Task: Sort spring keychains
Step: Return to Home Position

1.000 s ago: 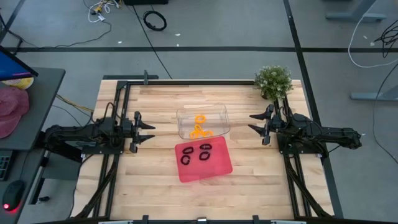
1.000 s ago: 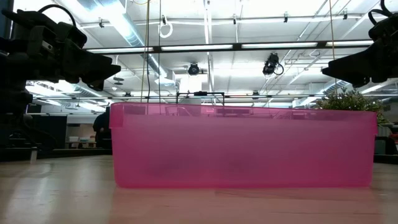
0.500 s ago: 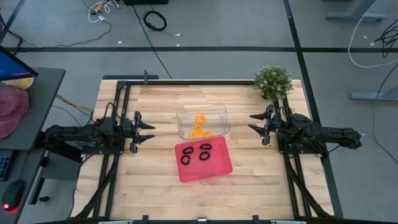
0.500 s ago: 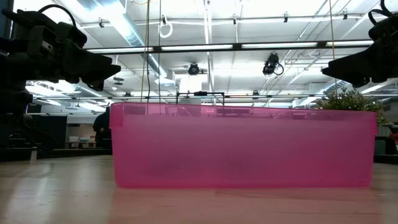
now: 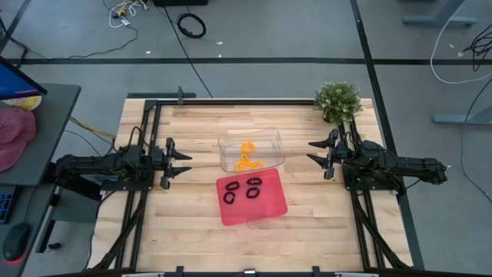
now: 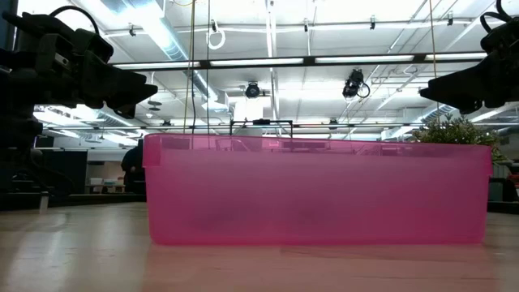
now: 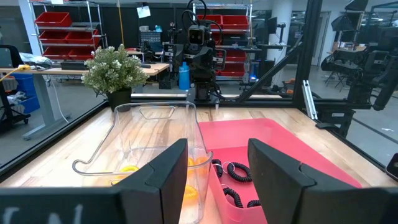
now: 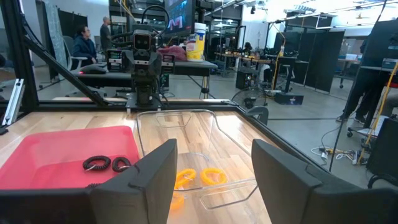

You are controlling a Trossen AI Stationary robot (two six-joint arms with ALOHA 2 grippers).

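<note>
Now we hold left gripper (image 5: 181,163) and right gripper (image 5: 317,154) spread, empty, because orange spring keychains (image 5: 247,158) occupy the clear bin (image 5: 250,135), black ones (image 5: 242,190) the red tray (image 5: 260,210).

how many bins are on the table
2: a clear plastic bin in the middle of the wooden table holding orange coiled keychains, and a red plastic tray beside it holding black coiled keychains.
</note>
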